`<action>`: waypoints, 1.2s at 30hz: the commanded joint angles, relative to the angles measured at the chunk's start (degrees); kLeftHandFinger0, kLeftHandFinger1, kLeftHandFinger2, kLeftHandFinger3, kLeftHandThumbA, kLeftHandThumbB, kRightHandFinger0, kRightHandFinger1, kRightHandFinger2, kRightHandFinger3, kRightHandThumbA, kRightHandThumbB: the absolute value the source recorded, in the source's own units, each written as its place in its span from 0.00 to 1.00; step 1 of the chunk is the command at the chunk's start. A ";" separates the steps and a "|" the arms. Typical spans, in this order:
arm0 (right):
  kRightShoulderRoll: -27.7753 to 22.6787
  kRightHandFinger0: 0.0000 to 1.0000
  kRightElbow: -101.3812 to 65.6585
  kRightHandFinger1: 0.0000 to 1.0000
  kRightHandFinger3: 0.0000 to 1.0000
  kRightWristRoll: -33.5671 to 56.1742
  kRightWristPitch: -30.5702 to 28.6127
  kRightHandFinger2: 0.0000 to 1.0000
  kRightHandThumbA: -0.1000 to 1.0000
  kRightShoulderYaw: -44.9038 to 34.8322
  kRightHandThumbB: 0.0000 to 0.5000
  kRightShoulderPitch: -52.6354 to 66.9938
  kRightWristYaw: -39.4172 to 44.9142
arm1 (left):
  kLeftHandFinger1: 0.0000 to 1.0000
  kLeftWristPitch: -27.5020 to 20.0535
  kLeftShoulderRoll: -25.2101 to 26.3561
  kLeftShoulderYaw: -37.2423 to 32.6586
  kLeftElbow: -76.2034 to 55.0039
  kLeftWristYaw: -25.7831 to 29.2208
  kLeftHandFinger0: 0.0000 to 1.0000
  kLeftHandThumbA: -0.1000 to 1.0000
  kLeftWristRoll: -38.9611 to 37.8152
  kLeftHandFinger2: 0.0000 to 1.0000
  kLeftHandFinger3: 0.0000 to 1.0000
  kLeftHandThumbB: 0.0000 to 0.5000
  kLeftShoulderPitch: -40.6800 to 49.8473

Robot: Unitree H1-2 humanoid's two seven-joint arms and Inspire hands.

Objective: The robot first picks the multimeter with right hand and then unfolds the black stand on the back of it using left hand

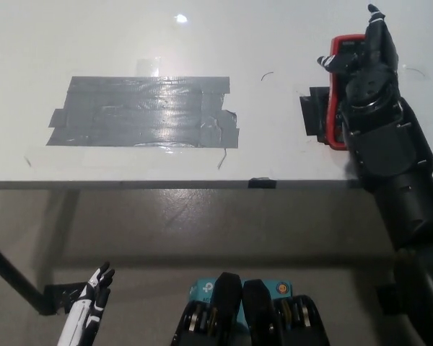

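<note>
The red and black multimeter [338,94] lies flat on the white table [274,43] at the right. Most of it is hidden under my black right hand [368,68], which hovers over it with fingers spread and open, thumb reaching past its left top corner. I cannot tell whether the hand touches it. The stand on its back is hidden. My white left hand [86,306] hangs low at the bottom left, below the table, with its fingers loosely extended and holding nothing.
A wide patch of grey tape [144,112] is stuck on the table's left-middle. A small black tape square [316,114] sits just left of the multimeter. The table's front edge [202,184] runs across the middle, floor below it.
</note>
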 commanded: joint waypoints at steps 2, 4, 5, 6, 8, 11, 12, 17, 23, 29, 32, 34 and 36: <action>-1.99 1.00 4.53 1.00 1.00 -0.70 -0.40 1.00 0.89 2.20 1.00 -3.46 -2.53 | 1.00 -1.75 1.27 -0.16 -0.99 0.05 1.00 1.00 0.41 1.00 1.00 0.43 -0.92; -2.20 1.00 5.81 1.00 1.00 -0.28 -1.15 1.00 0.87 2.30 1.00 -3.95 -3.16 | 1.00 -1.88 1.32 -0.17 -1.00 0.10 1.00 1.00 0.43 1.00 1.00 0.42 -1.01; -2.19 1.00 4.99 1.00 1.00 -0.16 -0.73 1.00 0.86 2.26 1.00 -3.70 -3.08 | 1.00 -1.86 1.31 -0.19 -1.07 0.11 1.00 1.00 0.44 1.00 1.00 0.42 -0.97; -2.24 1.00 4.64 1.00 1.00 -0.11 -0.50 1.00 0.86 2.42 1.00 -3.61 -3.11 | 1.00 -2.06 1.34 -0.24 -0.95 0.23 1.00 1.00 0.68 1.00 1.00 0.42 -1.01; -2.31 1.00 4.94 1.00 1.00 0.13 -0.72 1.00 0.85 2.59 1.00 -3.76 -3.34 | 1.00 -2.09 1.34 -0.28 -0.89 0.30 1.00 1.00 0.84 1.00 1.00 0.42 -1.03; -2.43 1.00 4.96 1.00 1.00 0.16 -0.96 1.00 0.84 3.01 1.00 -3.99 -3.80 | 1.00 -2.15 1.47 -0.38 -0.77 0.40 1.00 1.00 1.31 1.00 1.00 0.43 -1.43; -2.48 1.00 5.07 1.00 1.00 0.18 -1.07 1.00 0.84 3.18 1.00 -4.05 -3.82 | 1.00 -2.18 1.47 -0.41 -0.74 0.46 1.00 1.00 1.47 1.00 1.00 0.43 -1.47; -2.31 1.00 5.15 1.00 1.00 0.89 -0.67 1.00 0.85 3.19 1.00 -4.39 -3.42 | 1.00 -1.64 1.51 -0.45 -1.22 0.39 1.00 1.00 1.89 1.00 1.00 0.44 -1.61; -1.72 1.00 5.07 1.00 1.00 1.00 0.60 1.00 0.84 3.25 1.00 -4.49 -3.21 | 1.00 -1.99 1.55 -0.41 -1.35 0.42 1.00 1.00 2.21 1.00 1.00 0.44 -1.85; -2.38 0.53 10.95 0.64 1.00 -2.12 1.79 0.75 0.24 7.25 0.54 -4.89 -2.43 | 1.00 -1.60 1.56 -0.27 -1.38 0.06 1.00 1.00 1.63 1.00 1.00 0.47 -2.33; -2.66 0.13 13.90 0.21 0.71 -1.75 -2.28 0.36 0.00 8.53 0.56 -2.92 -4.99 | 1.00 -1.53 1.43 -0.13 -1.41 -0.11 1.00 1.00 0.95 1.00 1.00 0.49 -2.51; -2.52 0.07 15.21 0.15 0.73 -0.52 -4.46 0.31 0.00 7.82 0.54 -2.06 -6.47 | 1.00 -1.17 1.34 -0.06 -1.58 -0.20 1.00 1.00 0.66 1.00 1.00 0.49 -2.50; -2.42 0.00 15.80 0.00 0.52 0.44 -6.68 0.17 0.00 7.03 0.56 -1.60 -7.99 | 1.00 -0.79 1.39 0.14 -1.77 0.13 1.00 1.00 1.04 1.00 1.00 0.50 -2.86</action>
